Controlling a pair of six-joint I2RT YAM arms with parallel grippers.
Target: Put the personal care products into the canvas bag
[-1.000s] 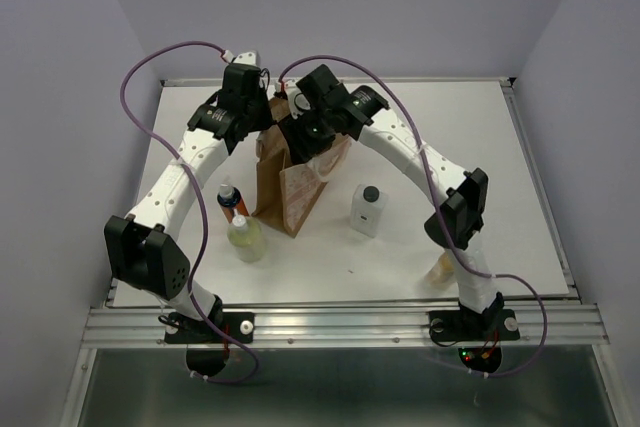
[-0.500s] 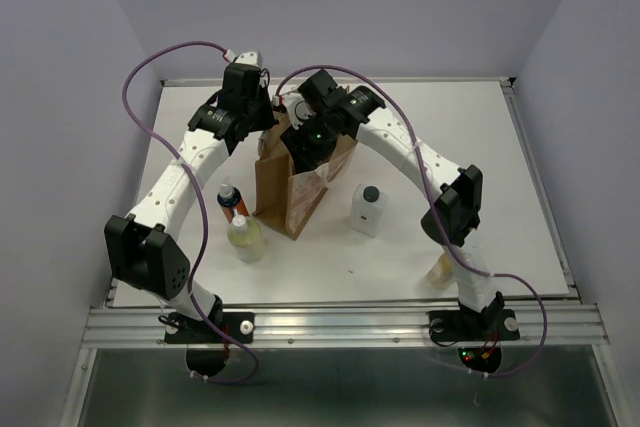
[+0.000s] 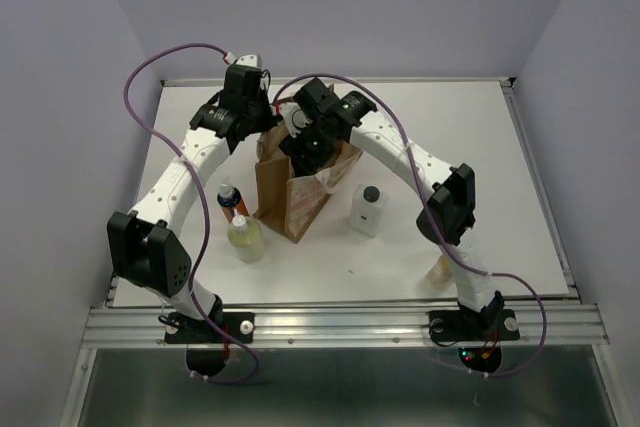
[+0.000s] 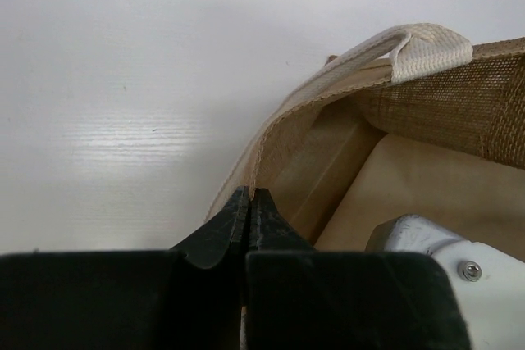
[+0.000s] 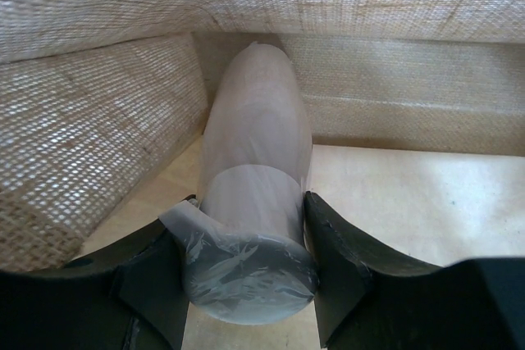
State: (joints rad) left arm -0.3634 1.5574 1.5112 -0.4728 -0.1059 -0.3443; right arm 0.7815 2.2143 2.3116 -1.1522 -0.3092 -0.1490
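The left gripper (image 4: 248, 196) pinches the rim of the canvas bag (image 3: 288, 199) between closed jaws, apparently to hold its mouth wide. Inside the bag, the right gripper (image 5: 246, 217) clamps the pale bottle (image 5: 256, 112) low near the floor, probably so it lands gently.

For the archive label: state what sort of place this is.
Most likely a robotics lab test cell, not a home. A white table is boxed in by plain pale walls. The left arm and right arm are bolted to an aluminium rail, with purple cable looping overhead.
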